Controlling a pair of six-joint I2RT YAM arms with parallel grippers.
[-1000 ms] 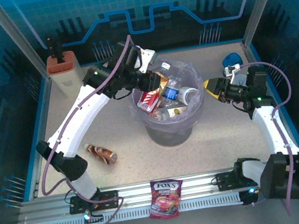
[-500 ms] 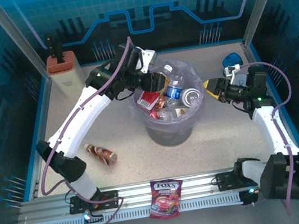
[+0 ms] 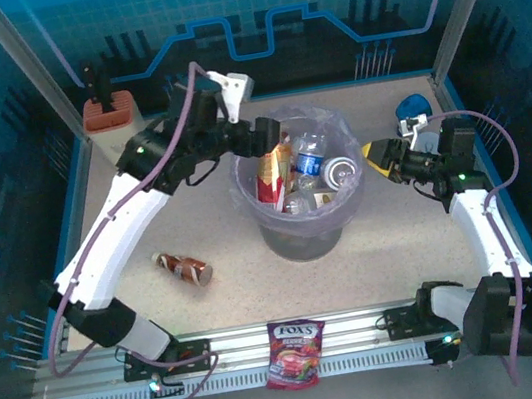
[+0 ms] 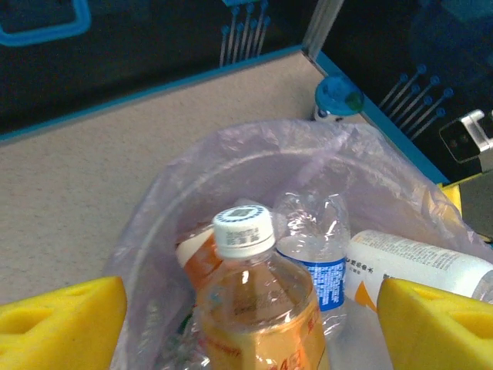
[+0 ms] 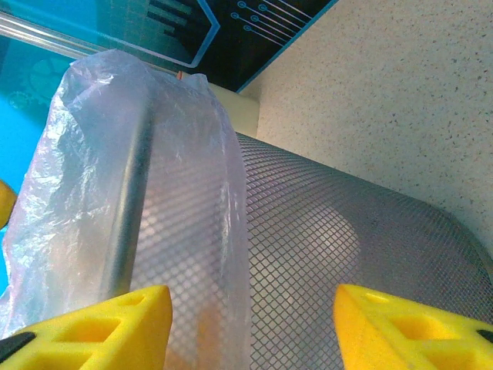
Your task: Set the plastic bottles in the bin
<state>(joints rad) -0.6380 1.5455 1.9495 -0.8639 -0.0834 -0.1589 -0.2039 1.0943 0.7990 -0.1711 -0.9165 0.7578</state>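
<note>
Your left tool (image 3: 276, 147) gapes wide over the round grey bag-lined bin (image 3: 303, 239), leaving the orange white-capped plastic bottle (image 4: 258, 308) free inside; your right tool (image 3: 370, 156), only part open, waits alongside.

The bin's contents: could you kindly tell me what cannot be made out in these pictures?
Orange-labelled bottle: lower body cut off by the left wrist view's bottom edge.
Bin floor: hidden under piled bottles, top view.
Bin interior, right wrist view: screened by mesh wall and bag.
Brown bottle label: too small, top view.
</note>
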